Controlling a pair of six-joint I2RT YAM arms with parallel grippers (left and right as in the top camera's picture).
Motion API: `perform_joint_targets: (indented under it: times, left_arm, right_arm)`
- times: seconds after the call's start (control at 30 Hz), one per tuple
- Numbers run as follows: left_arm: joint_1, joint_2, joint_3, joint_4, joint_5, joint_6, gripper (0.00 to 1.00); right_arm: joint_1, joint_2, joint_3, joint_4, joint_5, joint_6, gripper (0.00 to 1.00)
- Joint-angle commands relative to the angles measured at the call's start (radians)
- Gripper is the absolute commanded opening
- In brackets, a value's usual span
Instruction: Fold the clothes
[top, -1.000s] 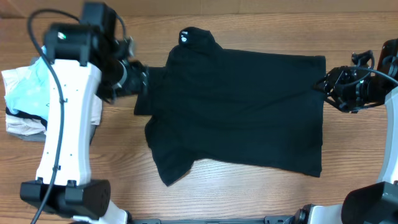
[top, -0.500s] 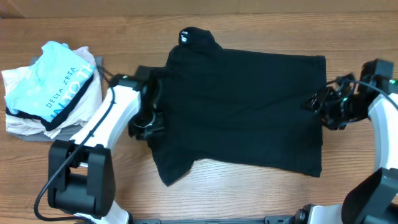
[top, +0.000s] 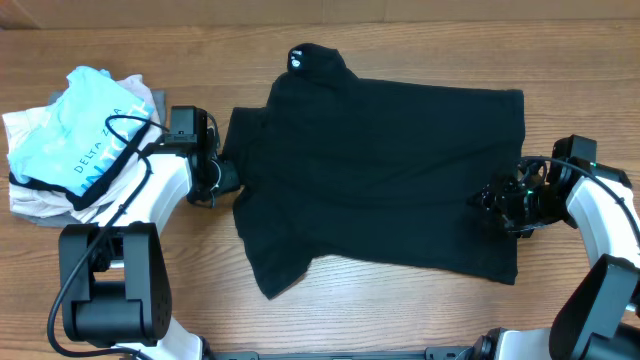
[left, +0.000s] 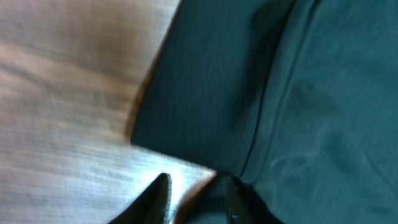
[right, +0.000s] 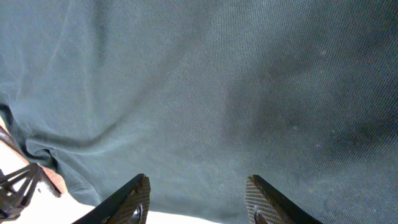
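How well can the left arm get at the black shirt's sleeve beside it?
Probably well: the left gripper stands open right at the edge of the sleeve, with the garment pile close by on its left.

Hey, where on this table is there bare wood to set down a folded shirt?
The widest bare table is the front strip between the black shirt and the near edge. Another strip runs along the far edge, right of the collar. Crowded: the left side, with the garment pile and the left hand, and the shirt's right side under the right hand.
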Motion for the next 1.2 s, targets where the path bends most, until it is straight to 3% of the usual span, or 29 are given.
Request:
perform_joint_targets:
  times: [0.0, 0.07, 0.13, 0.33, 0.43, 0.57, 0.67, 0.73, 0.9, 1.0, 1.17]
  left_arm:
    - [0.011, 0.003, -0.002, 0.019, 0.005, 0.017, 0.65]
    - [0.016, 0.003, -0.002, 0.033, 0.004, 0.013, 0.8]
    - [0.018, 0.003, -0.002, 0.041, -0.023, 0.002, 0.86]
    - [0.021, 0.055, -0.002, 0.058, -0.041, -0.026, 0.82]
    - [0.021, 0.106, -0.002, 0.063, -0.04, -0.029, 0.65]
    - [0.033, 0.134, -0.002, 0.061, -0.053, -0.029, 0.32]
    - [0.068, 0.128, 0.013, 0.041, -0.094, -0.037, 0.2]
    - [0.099, 0.127, 0.036, 0.024, -0.097, -0.035, 0.19]
    - [0.16, 0.127, 0.099, -0.017, -0.096, -0.017, 0.2]
    - [0.178, 0.127, 0.131, -0.027, -0.082, 0.005, 0.41]
    - [0.178, 0.127, 0.178, -0.052, -0.077, 0.048, 0.63]
  right_arm:
    - [0.0, -0.003, -0.005, 0.005, -0.001, 0.004, 0.54]
    - [0.0, -0.003, -0.005, 0.006, -0.001, 0.004, 0.53]
    - [0.0, -0.003, -0.005, 0.006, -0.001, 0.004, 0.54]
    - [0.0, -0.003, -0.005, 0.01, -0.001, 0.005, 0.54]
    - [0.0, -0.003, -0.005, 0.008, 0.0, 0.005, 0.54]
    - [0.0, -0.003, -0.005, 0.005, 0.0, 0.004, 0.54]
    - [0.0, -0.003, -0.005, 0.005, -0.001, 0.004, 0.54]
    - [0.0, -0.003, -0.005, 0.003, 0.0, 0.004, 0.54]
    - [0.0, -0.003, -0.005, 0.005, 0.003, 0.004, 0.54]
    - [0.0, -0.003, -0.005, 0.005, 0.003, 0.004, 0.54]
    - [0.0, -0.003, -0.005, 0.006, 0.004, 0.004, 0.55]
